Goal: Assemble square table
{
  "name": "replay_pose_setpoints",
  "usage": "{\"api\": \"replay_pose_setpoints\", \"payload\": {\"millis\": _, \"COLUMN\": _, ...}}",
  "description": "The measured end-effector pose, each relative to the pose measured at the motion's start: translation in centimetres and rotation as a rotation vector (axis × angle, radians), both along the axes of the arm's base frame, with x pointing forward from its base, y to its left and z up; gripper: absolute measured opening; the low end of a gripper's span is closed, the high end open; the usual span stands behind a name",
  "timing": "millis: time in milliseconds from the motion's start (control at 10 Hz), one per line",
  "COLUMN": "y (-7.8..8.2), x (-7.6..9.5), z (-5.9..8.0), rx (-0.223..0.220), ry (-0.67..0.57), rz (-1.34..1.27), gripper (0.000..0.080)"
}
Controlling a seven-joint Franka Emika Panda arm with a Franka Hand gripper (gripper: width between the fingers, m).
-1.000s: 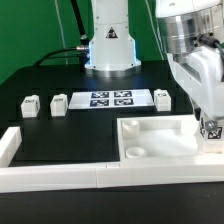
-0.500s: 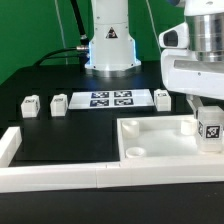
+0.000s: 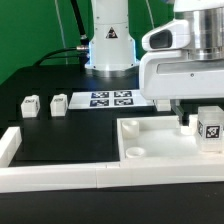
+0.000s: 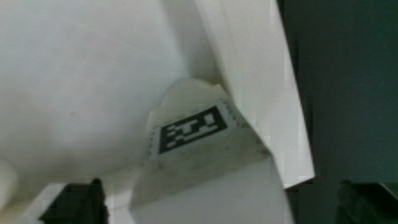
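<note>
- The gripper (image 3: 198, 118) is hanging over the tabletop (image 3: 150, 150), open, having let go of a tagged leg (image 3: 210, 130).
- Seating that leg in the corner directly below the gripper is calling for a new grip and a turn to screw it in, keeping it upright.
- Two spare legs (image 3: 45, 103) are lying well off to the gripper's side.
</note>
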State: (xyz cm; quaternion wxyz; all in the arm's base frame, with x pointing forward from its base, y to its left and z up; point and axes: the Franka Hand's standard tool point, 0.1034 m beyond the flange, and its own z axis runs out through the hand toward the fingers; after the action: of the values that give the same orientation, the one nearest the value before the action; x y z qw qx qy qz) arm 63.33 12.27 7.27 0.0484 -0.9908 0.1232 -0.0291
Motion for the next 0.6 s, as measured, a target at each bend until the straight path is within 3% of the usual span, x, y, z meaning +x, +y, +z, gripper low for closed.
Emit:
{"api": "replay_pose_setpoints", "payload": {"millis": 200, "y": -0.01, "x": -0.01, "z": -0.03, "rx": 0.0, "ry": -0.002, "rz": 0.025, "gripper": 0.0649}}
{"api": "replay_pose_setpoints", "payload": {"millis": 400, "y": -0.02, "x": -0.01, "z": -0.03, "rx": 0.001, "ry": -0.001, "rz": 0.017, "gripper": 0.0386}}
{"api": "replay_pose_setpoints", "payload": {"millis": 500, "y": -0.37, "x": -0.06, "z": -0.13, "rx": -0.003, "ry": 0.002, "rz": 0.011, "gripper": 0.0297}}
{"api": "replay_pose_setpoints", "payload": {"millis": 600, "y": -0.43, "x": -0.07, "z": -0.15, "rx": 0.005, "ry": 0.011, "rz": -0.087, "gripper": 0.0297}}
